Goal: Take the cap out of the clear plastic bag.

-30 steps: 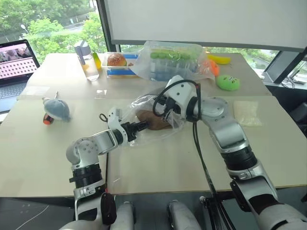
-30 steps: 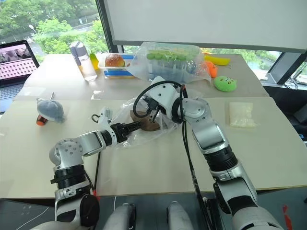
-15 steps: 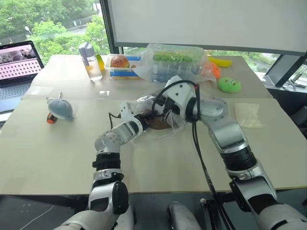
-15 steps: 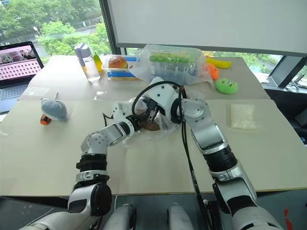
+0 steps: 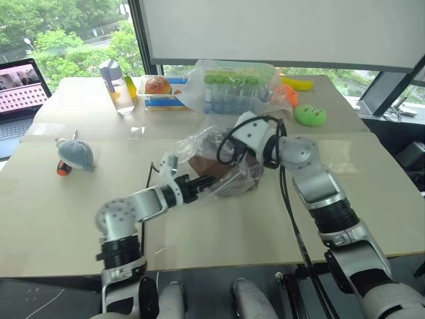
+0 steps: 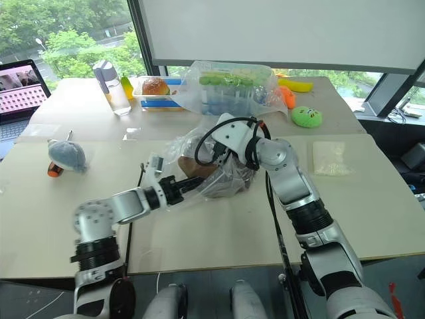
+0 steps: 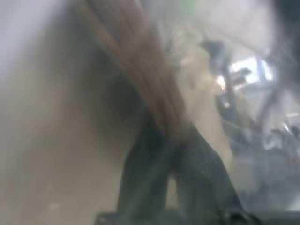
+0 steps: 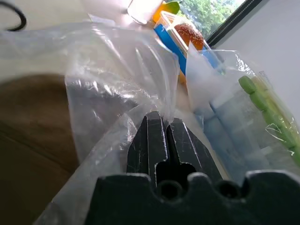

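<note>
The clear plastic bag [image 5: 234, 178] lies crumpled at the middle of the table with the dark-brown cap [image 5: 210, 165] inside it. My left gripper [image 5: 201, 181] reaches into the bag's open side from the near left. In the left wrist view its fingers [image 7: 150, 164] are shut, with the cap's brown fabric [image 7: 136, 65] rising from their tips. My right gripper [image 5: 232, 155] sits over the bag's top. In the right wrist view it [image 8: 160, 118] is shut on a fold of the bag [image 8: 108, 93], holding that part up off the table.
A blue-grey plush toy [image 5: 74, 153] lies at the left. Along the far edge stand a water bottle [image 5: 113, 76], a blue box with a bun [image 5: 158, 86] and a bulging bag of green items [image 5: 239, 86]. A green plush [image 5: 311, 114] and a small white packet [image 6: 329, 158] are at the right.
My left gripper was open at the bag's mouth, went in, shut on the cap and has drawn back a little. The right gripper still holds the bag, which now stands higher.
</note>
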{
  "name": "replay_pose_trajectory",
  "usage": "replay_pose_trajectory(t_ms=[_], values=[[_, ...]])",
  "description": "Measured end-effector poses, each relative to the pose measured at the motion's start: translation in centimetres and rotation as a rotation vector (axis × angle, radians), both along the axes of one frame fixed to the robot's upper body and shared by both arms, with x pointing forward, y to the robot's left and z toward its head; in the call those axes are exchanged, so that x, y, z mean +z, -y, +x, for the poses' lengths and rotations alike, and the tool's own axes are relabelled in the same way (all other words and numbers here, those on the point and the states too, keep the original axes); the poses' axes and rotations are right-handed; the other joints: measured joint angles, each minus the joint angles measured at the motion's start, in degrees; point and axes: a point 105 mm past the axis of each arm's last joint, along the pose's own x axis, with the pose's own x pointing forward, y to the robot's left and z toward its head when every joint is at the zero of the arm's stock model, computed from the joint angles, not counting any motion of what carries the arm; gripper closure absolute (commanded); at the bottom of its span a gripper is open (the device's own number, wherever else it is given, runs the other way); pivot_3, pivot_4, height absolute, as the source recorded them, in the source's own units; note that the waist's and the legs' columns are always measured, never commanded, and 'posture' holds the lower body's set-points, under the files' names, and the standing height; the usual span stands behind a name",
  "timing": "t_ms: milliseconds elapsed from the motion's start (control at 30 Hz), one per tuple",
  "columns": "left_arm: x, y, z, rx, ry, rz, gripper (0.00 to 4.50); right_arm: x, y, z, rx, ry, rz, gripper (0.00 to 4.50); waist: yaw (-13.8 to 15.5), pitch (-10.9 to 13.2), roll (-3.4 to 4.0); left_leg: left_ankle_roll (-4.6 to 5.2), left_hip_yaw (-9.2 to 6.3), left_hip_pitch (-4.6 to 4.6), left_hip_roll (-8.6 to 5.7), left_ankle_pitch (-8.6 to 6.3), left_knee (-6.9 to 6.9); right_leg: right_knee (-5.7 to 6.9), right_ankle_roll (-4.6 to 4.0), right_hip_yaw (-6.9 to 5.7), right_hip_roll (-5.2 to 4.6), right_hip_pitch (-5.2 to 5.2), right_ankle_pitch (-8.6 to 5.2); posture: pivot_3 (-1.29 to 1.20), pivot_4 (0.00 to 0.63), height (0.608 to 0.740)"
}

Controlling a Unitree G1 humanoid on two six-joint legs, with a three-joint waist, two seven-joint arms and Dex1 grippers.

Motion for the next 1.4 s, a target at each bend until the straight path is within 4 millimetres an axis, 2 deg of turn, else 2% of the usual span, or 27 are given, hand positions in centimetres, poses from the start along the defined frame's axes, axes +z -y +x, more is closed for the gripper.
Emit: replay_pose_trajectory(t_ms=[200, 267, 400, 533, 667, 733, 800, 933, 1067, 1133, 1233, 1400], values=[[3.6, -1.6, -2.3, -0.068, 0.145, 0.010, 4.49, -1.6, -1.0, 0.3, 0.062, 0.021, -0.060, 4.50, -0.01, 0.02, -0.03, -0.01, -0.02, -0.01, 0.00, 0.00, 0.00, -0.02, 0.00, -0.01, -0.01, 0.00, 0.00, 0.00, 0.150, 0.740], [4.6, -1.9, -2.5, -0.072, 0.182, 0.014, 4.49, -2.0, -1.2, 0.2, 0.083, 0.022, -0.069, 4.50, 0.07, 0.02, -0.03, -0.01, -0.04, -0.01, 0.00, 0.00, 0.00, -0.02, 0.00, -0.02, -0.02, 0.00, 0.00, 0.00, 0.150, 0.740], [6.0, -3.3, -0.6, 0.083, 0.215, 0.050, 4.49, -2.0, -2.2, -0.5, 0.145, 0.008, -0.060, 4.50, 0.28, 0.02, -0.04, -0.02, -0.05, 0.01, 0.00, 0.00, 0.00, -0.03, -0.01, -0.02, -0.01, 0.03, 0.01, 0.00, 0.150, 0.740], [3.9, -4.9, 2.6, 0.295, 0.121, 0.096, 4.49, -1.8, -3.2, -2.0, 0.198, -0.040, -0.030, 4.50, 0.52, 0.02, -0.03, -0.02, -0.04, -0.03, -0.01, 0.00, -0.02, -0.05, -0.02, -0.02, -0.01, 0.00, 0.01, 0.00, 0.150, 0.740], [2.5, -4.2, 5.4, 0.459, 0.032, 0.014, 4.49, -1.3, -4.0, -3.1, 0.205, -0.052, -0.006, 4.50, 1.53, 0.03, -0.06, -0.03, -0.05, -0.07, -0.02, 0.01, 0.00, -0.09, -0.03, -0.06, -0.02, -0.01, 0.02, 0.00, 0.150, 0.740], [2.8, -3.4, 6.6, 0.530, 0.002, -0.052, 4.49, -1.1, -4.2, -3.3, 0.191, -0.036, 0.009, 4.50, 1.74, 0.03, -0.07, -0.03, -0.05, -0.12, -0.03, 0.01, 0.00, -0.17, -0.02, -0.06, -0.04, -0.01, 0.04, 0.00, 0.150, 0.740], [3.6, -2.3, 7.0, 0.573, -0.057, -0.204, 4.49, -1.4, -3.6, -2.8, 0.128, 0.016, 0.002, 4.50, 1.95, 0.00, -0.11, -0.03, -0.05, -0.18, -0.03, 0.00, 0.00, -0.31, 0.04, -0.06, -0.08, 0.00, 0.07, 0.00, 0.150, 0.740], [4.1, -3.3, 6.6, 0.653, -0.173, -0.312, 4.49, -2.5, -2.7, -1.7, 0.042, 0.102, -0.027, 4.50, 1.31, 0.02, -0.14, -0.04, 0.05, -0.23, -0.01, -0.02, 0.00, -0.23, 0.05, 0.11, -0.05, -0.17, 0.08, 0.00, 0.150, 0.740], [5.9, -4.3, 4.6, 0.725, -0.209, -0.376, 4.49, -2.9, -2.8, -1.2, 0.017, 0.189, -0.036, 4.50, 1.37, 0.03, -0.16, -0.05, 0.07, -0.19, -0.04, -0.02, 0.00, -0.19, 0.06, 0.16, -0.07, -0.15, 0.10, 0.00, 0.150, 0.740], [5.0, -4.3, 3.3, 0.720, -0.252, -0.380, 4.49, -3.3, -2.5, -0.7, 0.002, 0.200, -0.042, 4.50, 1.51, 0.02, -0.17, -0.05, 0.06, -0.12, -0.05, -0.02, 0.01, -0.26, 0.08, 0.13, -0.07, -0.01, 0.11, 0.00, 0.150, 0.740], [3.8, -4.2, 1.6, 0.674, -0.284, -0.316, 4.49, -4.3, -2.2, 0.3, -0.013, 0.195, -0.069, 4.50, 1.72, 0.02, -0.18, -0.06, 0.03, -0.12, -0.06, 0.01, 0.07, -0.25, 0.09, 0.12, -0.04, -0.01, 0.16, 0.00, 0.150, 0.740], [4.3, -4.2, -0.3, 0.568, -0.190, -0.163, 4.49, -4.2, -2.0, 1.5, -0.013, 0.220, -0.085, 4.50, 1.53, 0.02, -0.18, -0.06, 0.02, -0.07, -0.05, 0.02, 0.05, -0.32, 0.08, 0.10, -0.02, 0.05, 0.16, 0.00, 0.150, 0.740]])
